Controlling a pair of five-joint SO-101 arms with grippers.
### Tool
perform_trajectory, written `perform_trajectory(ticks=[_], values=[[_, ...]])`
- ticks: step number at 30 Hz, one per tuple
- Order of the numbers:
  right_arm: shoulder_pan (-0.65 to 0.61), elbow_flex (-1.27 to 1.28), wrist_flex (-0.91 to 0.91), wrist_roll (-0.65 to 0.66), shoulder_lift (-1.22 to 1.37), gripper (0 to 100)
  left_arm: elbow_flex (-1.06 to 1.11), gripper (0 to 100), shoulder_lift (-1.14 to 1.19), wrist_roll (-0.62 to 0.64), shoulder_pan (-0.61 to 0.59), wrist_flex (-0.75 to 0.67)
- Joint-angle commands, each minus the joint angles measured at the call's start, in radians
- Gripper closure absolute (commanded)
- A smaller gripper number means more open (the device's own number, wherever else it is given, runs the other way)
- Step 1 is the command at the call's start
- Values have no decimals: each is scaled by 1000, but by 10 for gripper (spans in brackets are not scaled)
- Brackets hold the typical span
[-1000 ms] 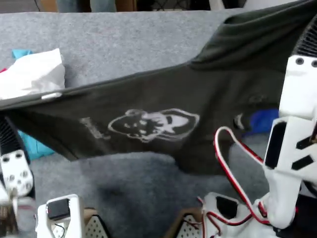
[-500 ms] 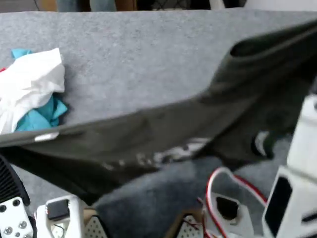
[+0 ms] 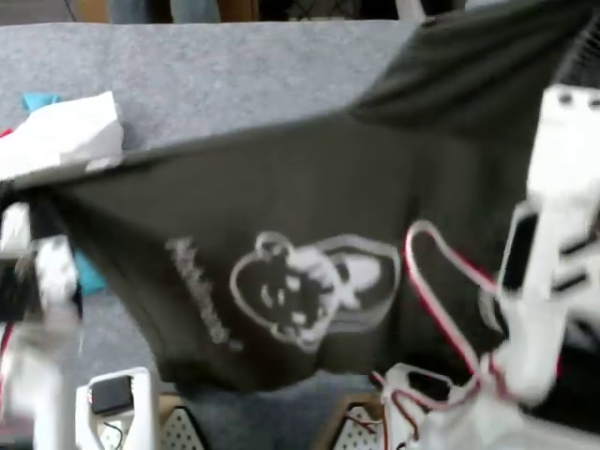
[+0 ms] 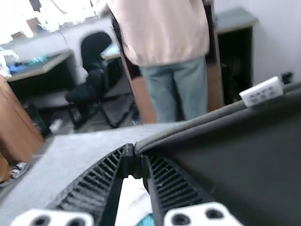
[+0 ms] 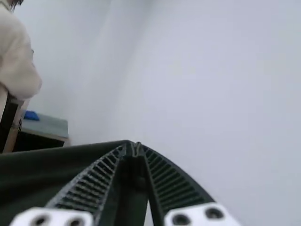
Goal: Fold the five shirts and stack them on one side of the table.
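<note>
A dark olive shirt (image 3: 309, 216) with a white face print (image 3: 314, 286) hangs stretched above the grey table (image 3: 234, 75), held up at both ends. My left gripper (image 4: 134, 162) is shut on the shirt's edge (image 4: 221, 141), near a white label (image 4: 261, 92). My right gripper (image 5: 135, 150) is shut on the shirt's other end (image 5: 42, 165), lifted high toward the wall. In the high view the left arm (image 3: 42, 281) stands at the left and the right arm (image 3: 553, 244) at the right, both in front of the cloth.
A crumpled white shirt (image 3: 66, 131) lies at the table's left over a teal one (image 3: 89, 272), with a bit of red at the edge. Red and white cables (image 3: 441, 281) loop by the right arm's base. The far table is bare grey felt.
The shirt dipped low and bunched half a second ago, then rose again and spread flat, print facing up. The left arm sank a little at the left.
</note>
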Motion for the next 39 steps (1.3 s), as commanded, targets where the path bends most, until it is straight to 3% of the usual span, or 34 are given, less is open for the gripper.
perform_trajectory(ticks=[1, 7, 10, 15, 21, 31, 39], values=[[-15, 236, -178, -8, 13, 985, 341, 971, 18, 5, 84, -330], [-52, 708, -695, -68, 16, 985, 809, 971, 121, 5, 162, -1135], [-130, 906, -951, -68, 45, 985, 816, 971, 311, 5, 162, -1366], [-212, 952, -1188, -68, 222, 985, 507, 971, 715, 5, 160, -1384], [-207, 648, -1191, -75, 570, 985, 104, 971, 1096, 5, 162, -1381], [-209, 87, -888, -78, 963, 985, 42, 971, 1162, 3, 159, -1148], [-210, -423, -655, -127, 1267, 985, 45, 971, 1162, 3, 159, -1129]])
